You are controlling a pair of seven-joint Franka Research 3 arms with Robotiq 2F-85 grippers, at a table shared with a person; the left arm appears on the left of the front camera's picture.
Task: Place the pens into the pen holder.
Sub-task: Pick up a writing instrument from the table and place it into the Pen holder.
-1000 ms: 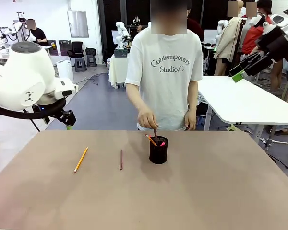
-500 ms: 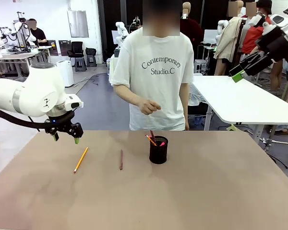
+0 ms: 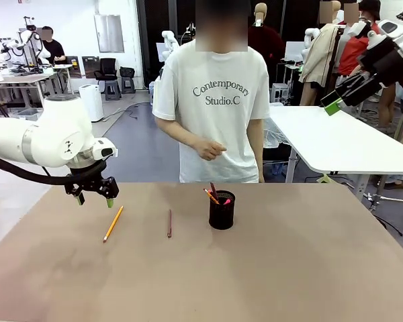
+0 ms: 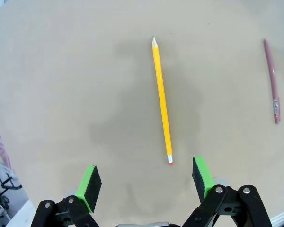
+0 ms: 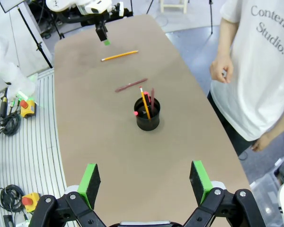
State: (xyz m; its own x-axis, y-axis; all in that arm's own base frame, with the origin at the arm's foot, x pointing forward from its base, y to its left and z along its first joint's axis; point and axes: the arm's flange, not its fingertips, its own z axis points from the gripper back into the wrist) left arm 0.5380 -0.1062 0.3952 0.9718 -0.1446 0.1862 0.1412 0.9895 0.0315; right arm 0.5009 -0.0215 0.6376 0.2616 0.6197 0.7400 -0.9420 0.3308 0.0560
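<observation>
The black wire-mesh pen holder (image 3: pixel 221 210) stands upright on the brown table (image 3: pixel 309 268), near its far edge. Three pens (image 5: pixel 146 100) lean inside it: one yellow-orange, one dark red, one dark with pink marks. Left of the holder, as the front camera looks, a dark red-brown pen (image 3: pixel 169 223) lies flat, near the holder but apart from it. Farther left of the holder a yellow pencil (image 3: pixel 113 223) lies flat and slanted, well apart from it. The left gripper (image 3: pixel 95 199) hangs above the table just left of the pencil's near end, its jaws spread wide and empty; in the left wrist view the pencil's red-tipped end lies on the table between the green pads (image 4: pixel 90 182). The right gripper (image 5: pixel 145 179) is high above and to the right of the holder, jaws likewise wide apart, holding nothing. Behind the holder stands a person whose white T-shirt (image 3: pixel 215 127) reads "Contemporary Studio.C", one hand (image 3: pixel 211 149) curled at waist height.
</observation>
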